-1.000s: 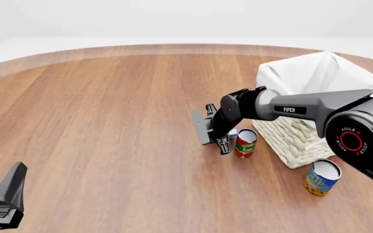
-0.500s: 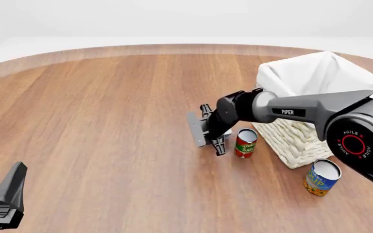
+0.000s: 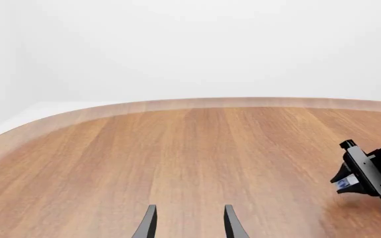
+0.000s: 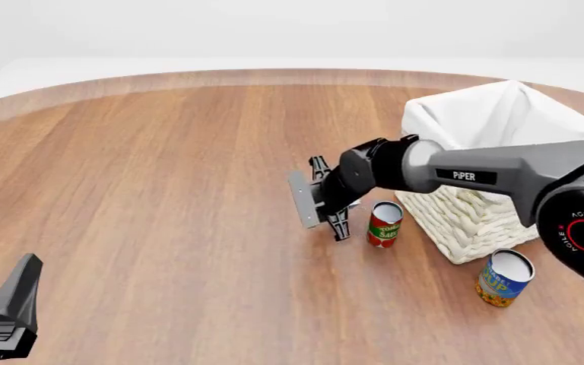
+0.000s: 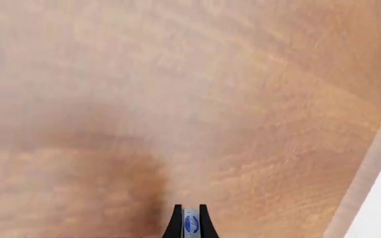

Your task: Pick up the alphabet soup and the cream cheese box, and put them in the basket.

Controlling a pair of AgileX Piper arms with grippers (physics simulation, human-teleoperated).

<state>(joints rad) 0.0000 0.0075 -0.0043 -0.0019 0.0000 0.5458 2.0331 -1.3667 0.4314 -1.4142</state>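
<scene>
Right pincer (image 5: pixel 190 224) around cream cheese box (image 5: pixel 191 223)

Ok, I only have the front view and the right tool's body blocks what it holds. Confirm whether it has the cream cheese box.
Observer: It does. In the right wrist view the blue and white cream cheese box sits pinched between the fingers of the right tool.
Operator: Good. Report what lies ahead of those fingers.
Observer: Only bare wooden table in that wrist view; no can or basket shows there.
Operator: Now give me the left tool's state; I see just a corner of it.
Observer: The left wrist view shows the left tool with its fingers apart and nothing between them.
</scene>
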